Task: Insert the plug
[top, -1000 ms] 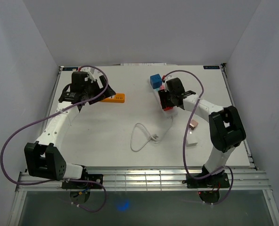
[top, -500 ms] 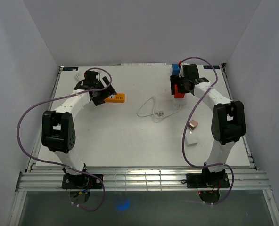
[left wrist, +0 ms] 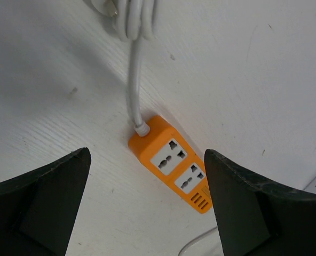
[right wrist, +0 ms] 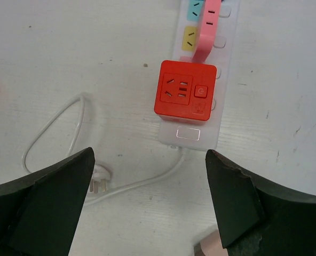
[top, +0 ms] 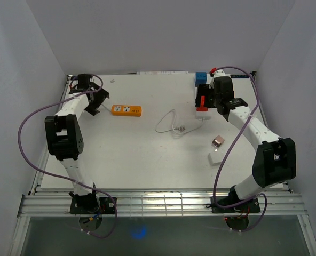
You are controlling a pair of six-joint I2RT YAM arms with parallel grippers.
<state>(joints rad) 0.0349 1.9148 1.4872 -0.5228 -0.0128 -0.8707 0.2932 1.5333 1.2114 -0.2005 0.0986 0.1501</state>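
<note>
Now left gripper point(left wrist: 147, 153) wide; right gripper point(right wrist: 150, 153) wide; pronged white plug point(right wrist: 98, 186) ends looped cable point(right wrist: 82, 109).

Between the left jaws we see a smooth orange plastic power strip point(left wrist: 171, 168) with a shiny white cord point(left wrist: 133, 80). The table point(left wrist: 254, 64) looks matt white, with fine grain lines. Between the right jaws we see a glossy red plastic cube point(right wrist: 185, 95) on a smooth white plastic strip point(right wrist: 222, 85). The fingers point(right wrist: 46, 208) look dull black.
</note>
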